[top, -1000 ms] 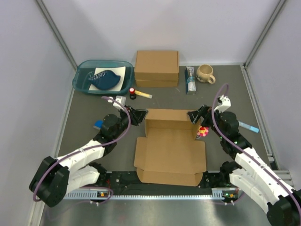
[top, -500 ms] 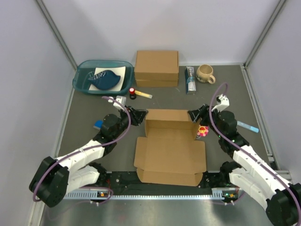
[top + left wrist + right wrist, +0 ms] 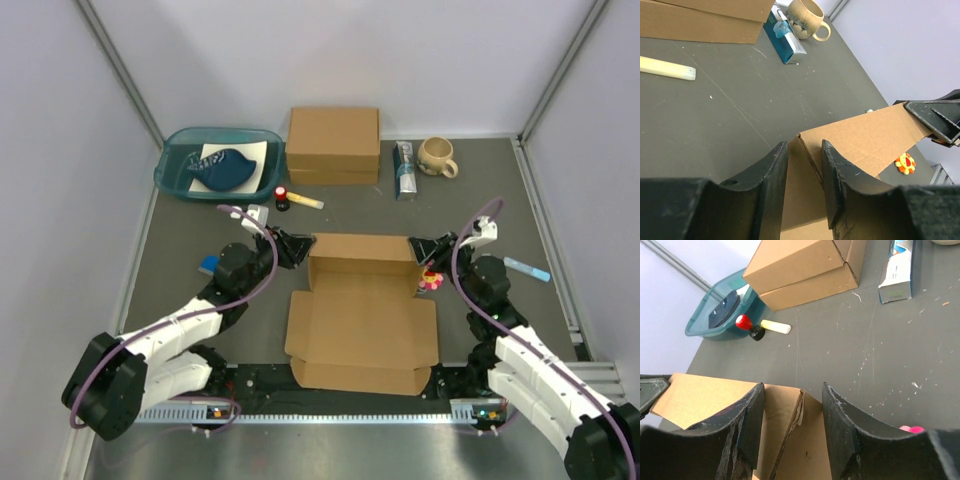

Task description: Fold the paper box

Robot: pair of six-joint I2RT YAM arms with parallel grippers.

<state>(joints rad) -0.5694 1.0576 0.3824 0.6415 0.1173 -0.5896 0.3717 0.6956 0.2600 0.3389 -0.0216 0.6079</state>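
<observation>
Paper box (image 3: 362,320), corners between left pincer (image 3: 805,150), right pincer (image 3: 792,390)

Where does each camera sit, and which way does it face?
Top external: above and behind the bases, looking down on the paper box; left arm and right arm show.
Left wrist: on the left arm, facing the far-right mug; left tool's fingers straddle the box's raised wall.
Right wrist: on the right arm, facing the far-left teal tub; right tool's fingers show.
Shared: both wrist views see that wall and the thick cardboard box.
</observation>
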